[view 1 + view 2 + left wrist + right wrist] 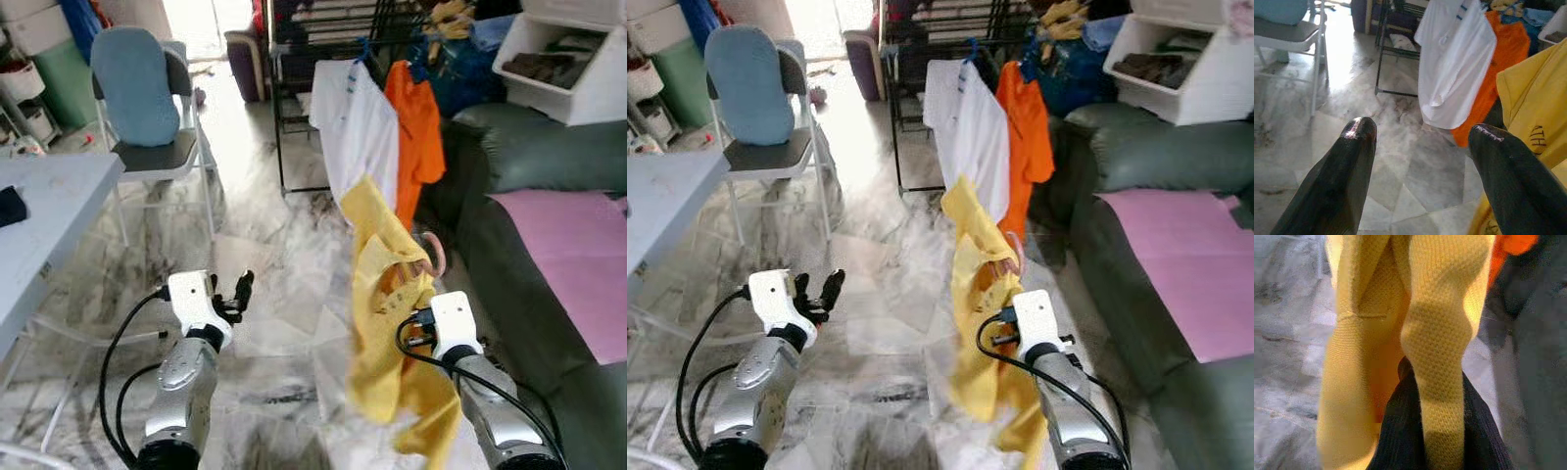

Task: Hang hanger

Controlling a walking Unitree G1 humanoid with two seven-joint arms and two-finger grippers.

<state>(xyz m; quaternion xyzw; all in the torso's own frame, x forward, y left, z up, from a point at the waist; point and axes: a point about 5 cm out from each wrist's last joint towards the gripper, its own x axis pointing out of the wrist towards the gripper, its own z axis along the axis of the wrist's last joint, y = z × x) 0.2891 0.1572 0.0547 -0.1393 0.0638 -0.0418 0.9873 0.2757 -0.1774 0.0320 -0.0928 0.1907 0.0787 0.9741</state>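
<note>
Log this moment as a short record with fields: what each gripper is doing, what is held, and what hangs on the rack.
right gripper: shut on the yellow shirt, held up above the floor
left gripper: open, holding nothing
hanger: pink hook shows at the shirt's collar
rack: white shirt and orange shirt hanging
sofa: to the robot's right

Two silver metallic forearms are being shown, each being capped by a white boxy wrist housing. Black cables are being looped from each housing back along the arm. The left hand [238, 294] is being seen with two long black fingers [1339, 186], glossy and rounded at the tips. The right hand [1437, 431] is being seen as black, finely ribbed fingers.
</note>
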